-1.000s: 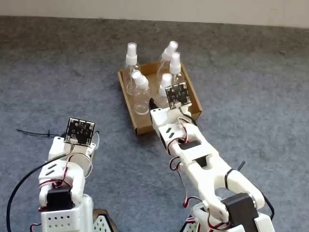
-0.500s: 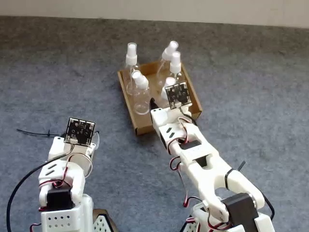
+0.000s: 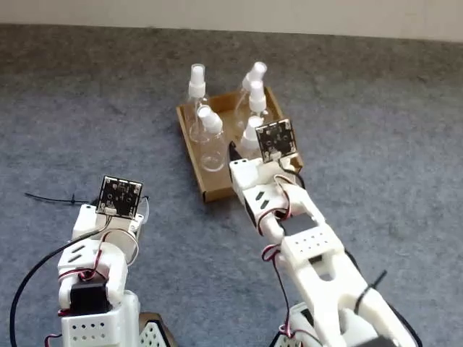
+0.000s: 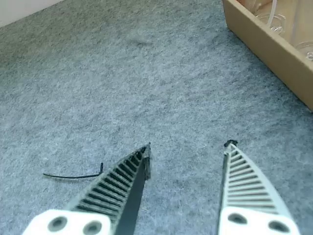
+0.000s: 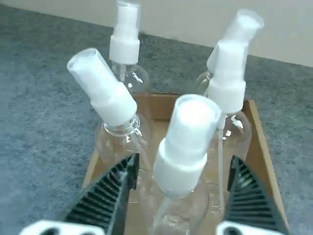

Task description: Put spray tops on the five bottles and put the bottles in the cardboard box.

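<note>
Right gripper point(image 5: 183, 164): fingers spread, one on each side of the nearest spray bottle point(image 5: 182, 147), not clamped on it. That bottle stands in the cardboard box point(image 3: 191, 153), packed close among four other capped bottles; one neighbour point(image 5: 110, 105) leans. Left gripper point(image 4: 187, 146): fingers apart over bare grey carpet point(image 4: 98, 73), well apart from the box, near a black cable tie point(image 4: 73, 175). Risk: any sideways drift on lifting away could hook a finger under the spray top, tipping the bottle into its neighbours.

Five clear plastic spray-topped bottles point(image 3: 210, 139) stand in the brown cardboard box point(image 3: 189, 148) on grey carpet point(image 3: 376, 108), the nearest between the jaws of the right gripper point(image 5: 184, 159).
</note>
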